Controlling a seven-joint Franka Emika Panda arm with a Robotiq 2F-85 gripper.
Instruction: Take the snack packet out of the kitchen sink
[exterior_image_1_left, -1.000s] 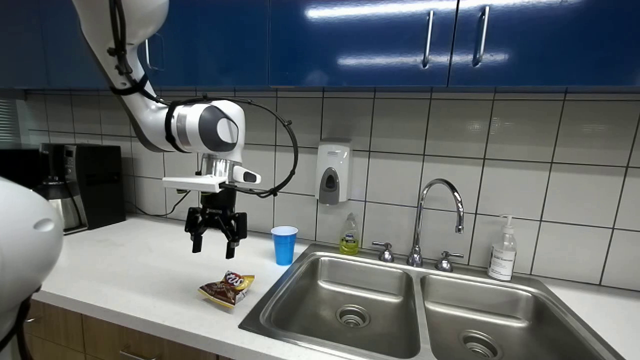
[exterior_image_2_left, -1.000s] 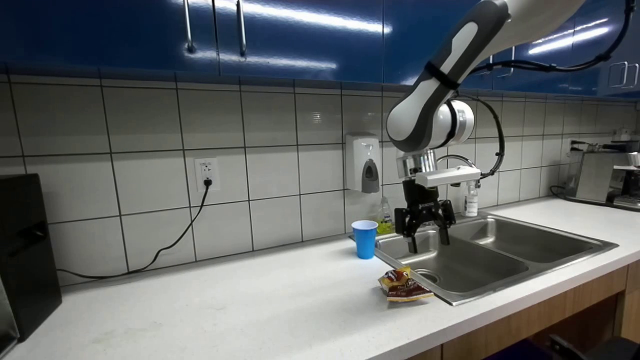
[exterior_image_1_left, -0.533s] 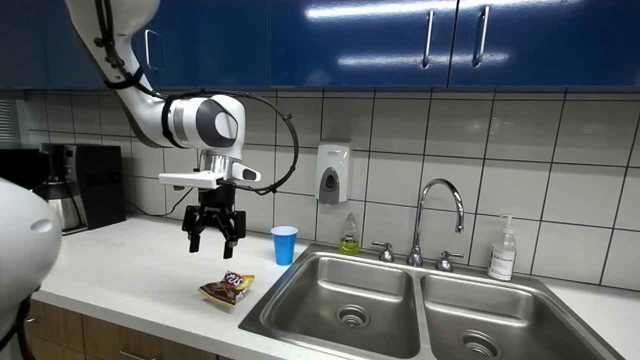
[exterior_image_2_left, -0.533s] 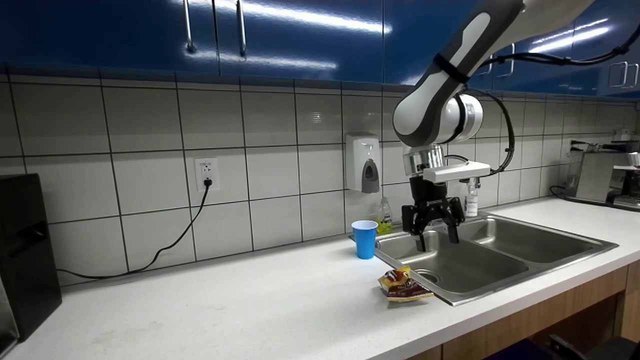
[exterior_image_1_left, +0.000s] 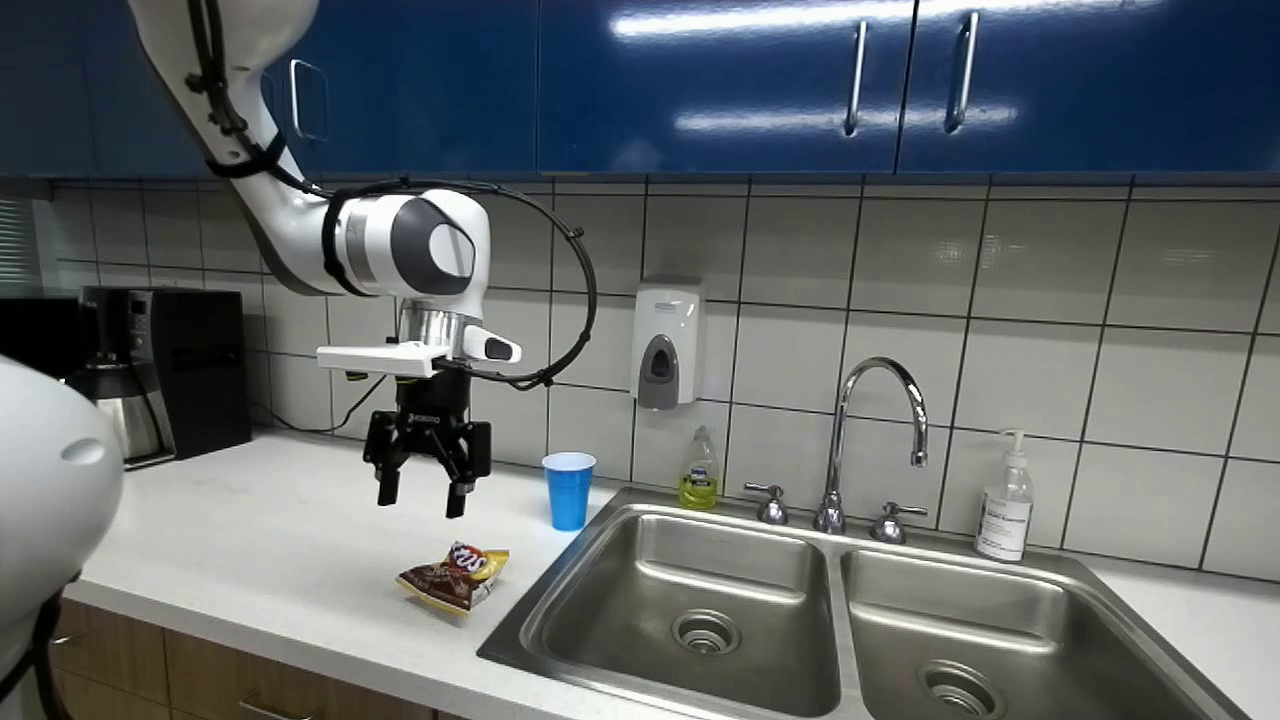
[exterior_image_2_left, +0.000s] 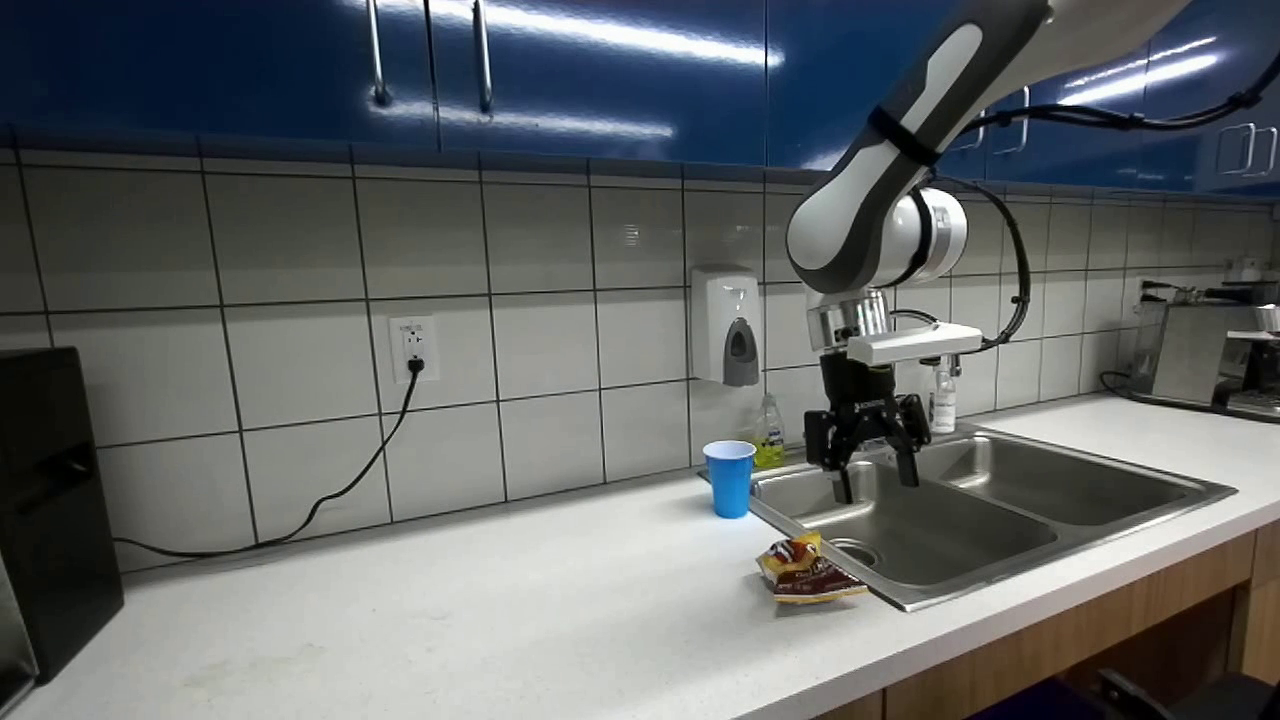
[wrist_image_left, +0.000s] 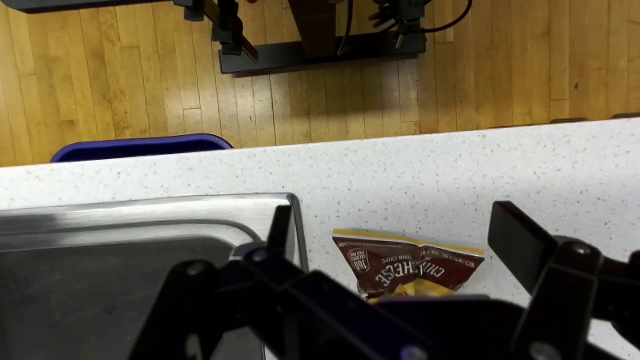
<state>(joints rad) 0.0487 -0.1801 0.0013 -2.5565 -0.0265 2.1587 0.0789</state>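
The snack packet (exterior_image_1_left: 455, 578) lies on the white counter beside the sink's edge, not in a basin. It is brown and yellow with a red patch and also shows in an exterior view (exterior_image_2_left: 808, 577). The kitchen sink (exterior_image_1_left: 840, 625) has two steel basins, and its rim (wrist_image_left: 150, 209) shows in the wrist view. My gripper (exterior_image_1_left: 422, 498) hangs above the counter, pointing down, open and empty. It also shows in an exterior view (exterior_image_2_left: 875, 482). In the wrist view the packet (wrist_image_left: 400, 260) lies below, between the spread fingers (wrist_image_left: 392, 220). The gripper body hides part of it.
A blue cup (exterior_image_1_left: 569, 492) stands on the counter near the sink's back corner. A dish soap bottle (exterior_image_1_left: 699, 472), chrome faucet (exterior_image_1_left: 835, 450) and pump bottle (exterior_image_1_left: 1004, 505) stand along the sink's back edge. A soap dispenser (exterior_image_1_left: 668, 345) is on the tiled wall. A black machine (exterior_image_1_left: 195, 370) stands farther along.
Over the last second my gripper has shifted slightly, a little left in an exterior view and right in an exterior view. It stays open. The packet has not moved.
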